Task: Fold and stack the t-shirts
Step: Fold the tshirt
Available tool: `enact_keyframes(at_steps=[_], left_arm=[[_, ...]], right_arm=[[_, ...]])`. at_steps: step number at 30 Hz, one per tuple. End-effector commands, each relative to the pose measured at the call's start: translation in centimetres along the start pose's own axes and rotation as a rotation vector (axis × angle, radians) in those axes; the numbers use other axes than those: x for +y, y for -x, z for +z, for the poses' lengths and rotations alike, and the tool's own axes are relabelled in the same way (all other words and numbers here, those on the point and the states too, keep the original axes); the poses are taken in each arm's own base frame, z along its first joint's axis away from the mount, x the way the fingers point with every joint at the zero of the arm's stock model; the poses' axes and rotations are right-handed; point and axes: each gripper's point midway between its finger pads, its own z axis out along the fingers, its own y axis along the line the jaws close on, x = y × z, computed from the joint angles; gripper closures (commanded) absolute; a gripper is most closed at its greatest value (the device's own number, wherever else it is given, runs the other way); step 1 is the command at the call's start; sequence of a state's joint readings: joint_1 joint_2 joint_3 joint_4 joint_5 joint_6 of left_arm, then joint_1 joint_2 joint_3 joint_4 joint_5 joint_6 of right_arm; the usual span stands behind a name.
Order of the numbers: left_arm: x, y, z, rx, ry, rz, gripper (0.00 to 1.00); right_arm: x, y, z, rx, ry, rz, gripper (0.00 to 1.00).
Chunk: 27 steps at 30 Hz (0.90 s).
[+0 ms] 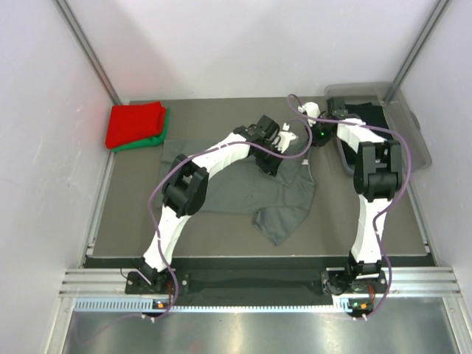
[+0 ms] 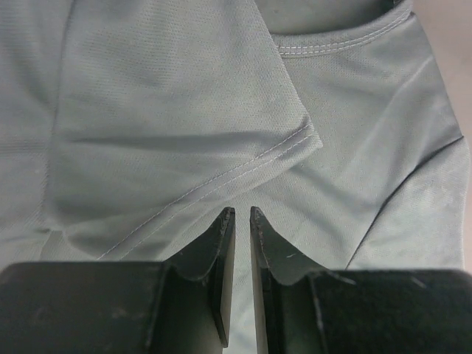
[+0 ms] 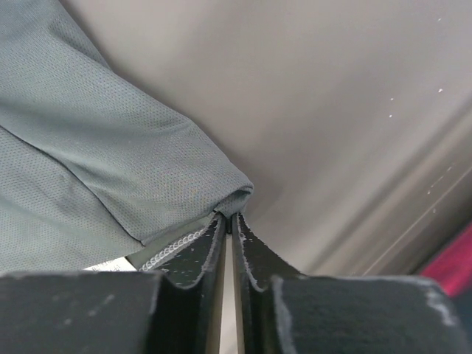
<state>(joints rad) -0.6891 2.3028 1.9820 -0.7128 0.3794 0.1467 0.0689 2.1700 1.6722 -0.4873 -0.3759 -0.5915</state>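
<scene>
The dark grey t-shirt (image 1: 258, 195) lies spread mostly flat in the middle of the mat. My right gripper (image 1: 311, 144) is shut on its hemmed edge at the back right; in the right wrist view the cloth (image 3: 88, 147) bunches at the closed tips (image 3: 228, 216). My left gripper (image 1: 271, 153) hangs over the shirt. In the left wrist view its jaws (image 2: 242, 212) stand almost together with nothing between them, above a sleeve (image 2: 184, 110). The red t-shirt (image 1: 135, 123) lies folded on the green t-shirt (image 1: 153, 140) at the back left. The black t-shirt (image 1: 366, 118) lies in the tub.
The clear plastic tub (image 1: 414, 144) stands at the back right, beside the right arm. White walls close in the grey mat (image 1: 133, 206) on three sides. A metal rail runs along the near edge.
</scene>
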Motion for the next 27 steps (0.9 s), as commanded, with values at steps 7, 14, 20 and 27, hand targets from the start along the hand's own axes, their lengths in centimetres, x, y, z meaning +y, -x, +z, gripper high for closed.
enact_keyframes(at_steps=[7, 14, 20, 27], left_arm=[[0.8, -1.8, 1.8, 0.044, -0.001, -0.035, 0.81], [0.7, -3.0, 3.1, 0.08, -0.005, -0.041, 0.82], [0.5, -3.2, 3.5, 0.091, 0.0, -0.032, 0.83], [0.3, -3.6, 3.9, 0.104, 0.001, -0.026, 0.83]], right_arm=[[-2.1, 3.1, -0.2, -0.074, -0.049, -0.003, 1.0], [-3.1, 4.5, -0.2, -0.105, -0.085, -0.022, 1.0], [-4.2, 4.9, 0.0, -0.12, -0.146, -0.014, 1.0], [-4.8, 5.9, -0.4, -0.152, -0.174, -0.002, 1.0]])
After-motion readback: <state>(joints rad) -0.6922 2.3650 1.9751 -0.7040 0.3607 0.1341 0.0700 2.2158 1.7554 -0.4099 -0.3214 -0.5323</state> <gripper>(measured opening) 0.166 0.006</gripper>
